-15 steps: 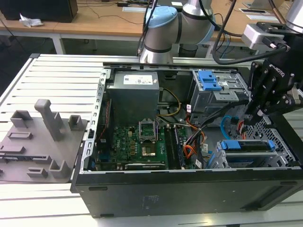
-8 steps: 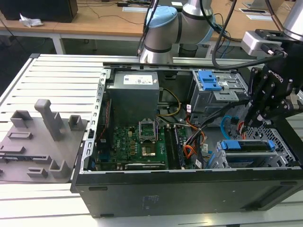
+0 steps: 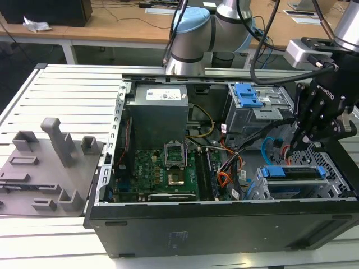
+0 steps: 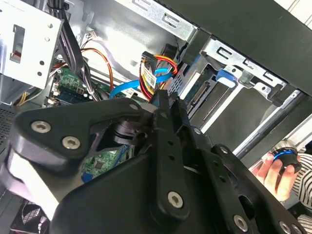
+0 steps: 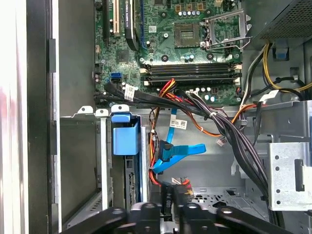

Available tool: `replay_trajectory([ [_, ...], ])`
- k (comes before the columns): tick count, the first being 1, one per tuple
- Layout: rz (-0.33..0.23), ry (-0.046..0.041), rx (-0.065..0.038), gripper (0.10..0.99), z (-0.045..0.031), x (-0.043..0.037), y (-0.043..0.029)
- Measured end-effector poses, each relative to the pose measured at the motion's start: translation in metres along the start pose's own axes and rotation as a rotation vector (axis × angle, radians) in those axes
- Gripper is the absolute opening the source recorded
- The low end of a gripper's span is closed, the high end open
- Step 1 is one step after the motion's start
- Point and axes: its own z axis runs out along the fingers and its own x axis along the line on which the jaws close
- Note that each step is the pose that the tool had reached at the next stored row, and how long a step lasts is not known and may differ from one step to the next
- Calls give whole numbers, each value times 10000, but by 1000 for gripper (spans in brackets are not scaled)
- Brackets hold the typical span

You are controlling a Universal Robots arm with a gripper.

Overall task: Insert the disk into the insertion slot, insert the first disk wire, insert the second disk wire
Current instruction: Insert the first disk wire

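The disk [image 3: 293, 172] in its bright blue carrier lies inside the insertion slot [image 3: 262, 190], the low grey cage at the exterior view's right. In the first wrist view the carrier's blue handle [image 5: 126, 138] stands beside the cage wall [image 5: 104, 161]. My gripper [image 3: 300, 142] hangs just behind the disk. Its fingers [image 5: 168, 207] are close together on the dark plug of the orange-red bundle, the first disk wire [image 5: 173, 185] [image 4: 150, 68]. The light-blue second disk wire [image 5: 187, 150] [image 4: 127, 89] [image 3: 268, 147] curls loose just beyond the fingertips [image 4: 161, 100].
A taller grey cage with a blue latch [image 3: 247, 95] stands behind the gripper. Black cable bundles [image 5: 234, 141] cross the case floor. The motherboard [image 3: 162, 165] and power supply [image 3: 157, 112] fill the case's other half. A person's hand [image 4: 273, 168] holds a blue-and-black object outside the case.
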Motion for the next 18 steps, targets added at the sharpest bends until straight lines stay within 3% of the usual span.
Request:
replay_trajectory([
  [1,0,0,0,173,0,0,0],
  [7,-1,-2,0,173,4,15,-1],
  [15,0,0,0,173,16,174,-8],
  [18,0,-1,0,173,24,281,-12],
])
